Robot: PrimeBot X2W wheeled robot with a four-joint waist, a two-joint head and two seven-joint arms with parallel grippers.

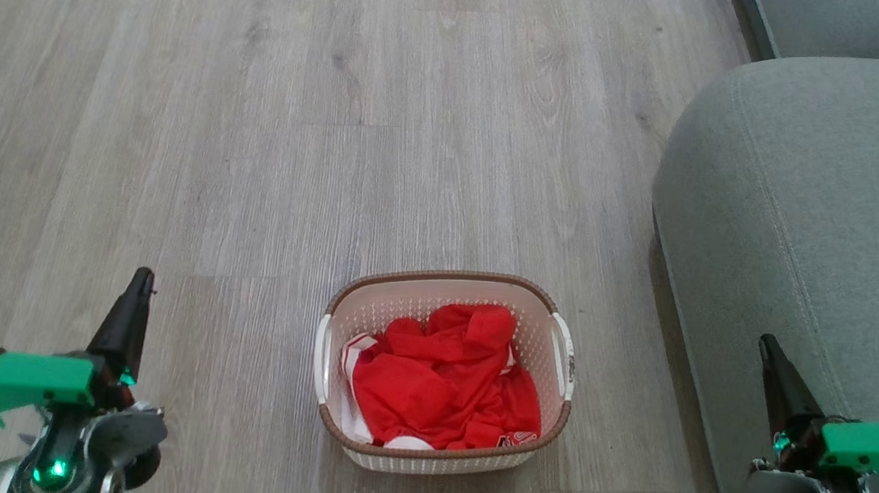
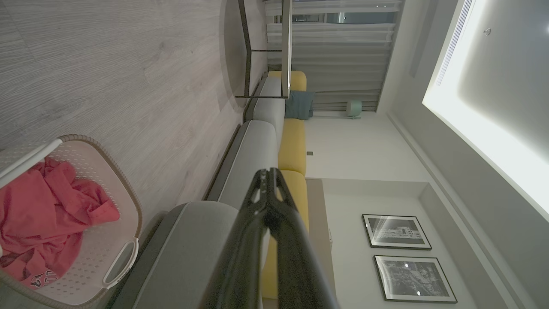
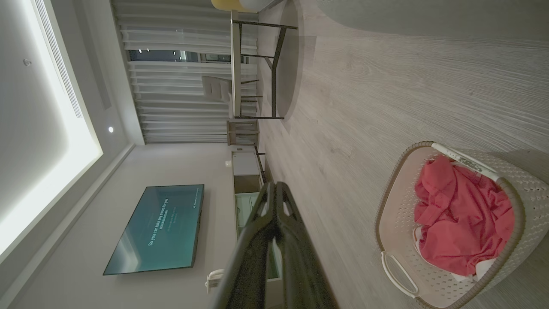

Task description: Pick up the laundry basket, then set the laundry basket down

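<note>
The laundry basket [image 1: 436,452] stands on the wooden floor, low in the middle of the head view: cream perforated walls, brown woven-look rim, white side handles, a red-and-white jersey [image 1: 442,377] bunched inside. My left gripper [image 1: 140,280] hangs well to the basket's left, fingers together, holding nothing. My right gripper [image 1: 769,346] hangs to its right, in front of the sofa, also shut and empty. The left wrist view catches the basket [image 2: 116,180] at its lower left, with that gripper [image 2: 268,172] shut. The right wrist view has the basket [image 3: 529,193] at lower right, and its gripper [image 3: 274,185] shut.
A grey sofa [image 1: 820,205] fills the right side, its armrest close to the basket's right handle. Farther off stand a dark-framed table [image 3: 257,68] and a wall television [image 3: 158,227]. Bare plank floor [image 1: 299,101] stretches ahead and left of the basket.
</note>
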